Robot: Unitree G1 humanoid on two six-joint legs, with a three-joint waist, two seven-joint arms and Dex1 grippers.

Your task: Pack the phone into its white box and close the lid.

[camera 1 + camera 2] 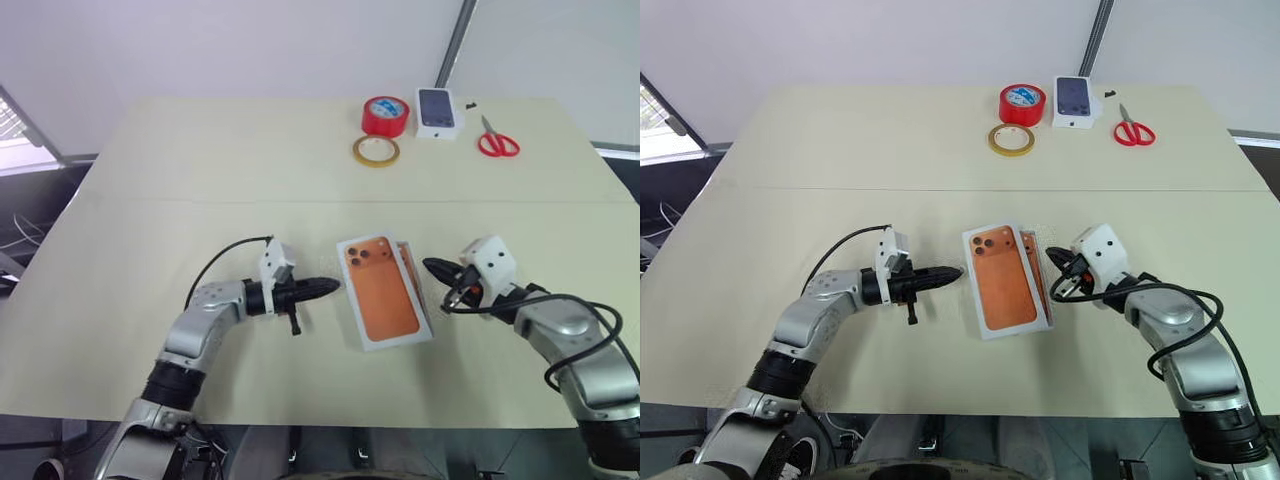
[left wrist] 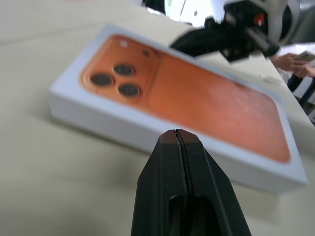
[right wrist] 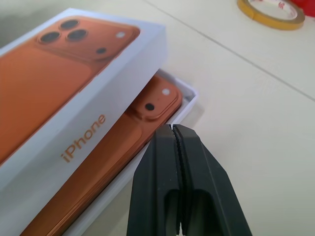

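Observation:
The lid [image 1: 378,292], white with an orange phone picture on top, lies askew over the white box [image 3: 190,96] near the table's front middle. It leaves the box's right side uncovered. The orange phone [image 3: 150,110] rests in the box, its camera corner and one long edge showing beside the lid. My left gripper [image 1: 335,287] is shut and empty, lying level with its tip just left of the lid [image 2: 182,98]. My right gripper [image 1: 430,266] is also shut and empty, pointing at the box's exposed right edge from close by.
At the table's far side stand a red tape roll [image 1: 385,115], a yellowish tape ring [image 1: 375,150], a small white box with a dark phone picture [image 1: 437,110] and red scissors [image 1: 497,143]. A seam crosses the table between them and the box.

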